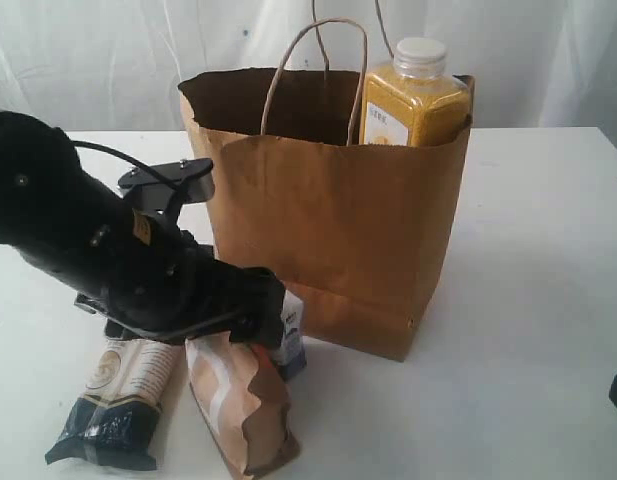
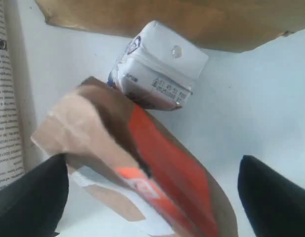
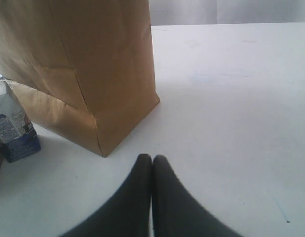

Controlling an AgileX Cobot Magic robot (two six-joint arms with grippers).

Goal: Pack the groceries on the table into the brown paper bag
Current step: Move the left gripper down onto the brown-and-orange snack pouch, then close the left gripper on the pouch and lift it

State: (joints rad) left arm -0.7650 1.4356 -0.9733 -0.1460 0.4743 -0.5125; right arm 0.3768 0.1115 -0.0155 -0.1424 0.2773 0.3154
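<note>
The brown paper bag (image 1: pixel 333 225) stands upright mid-table, and the yellow juice bottle (image 1: pixel 413 95) pokes out of its top. In front of the bag lie the brown-orange pouch (image 2: pixel 142 163), the small white-blue carton (image 2: pixel 154 74) and the long pasta packet (image 1: pixel 118 395). My left gripper (image 2: pixel 152 202) is open high over the pouch, with one black finger (image 2: pixel 28 197) on each side of it. Held above the white table (image 1: pixel 548 250) to the right of the bag, my right gripper (image 3: pixel 152 160) is shut and empty. The jar and the can are not in view.
The bag's twisted handles (image 1: pixel 318 75) stand up above its rim. A white curtain (image 1: pixel 108 50) hangs behind the table. The carton (image 3: pixel 11 123) stands close against the bag's front corner.
</note>
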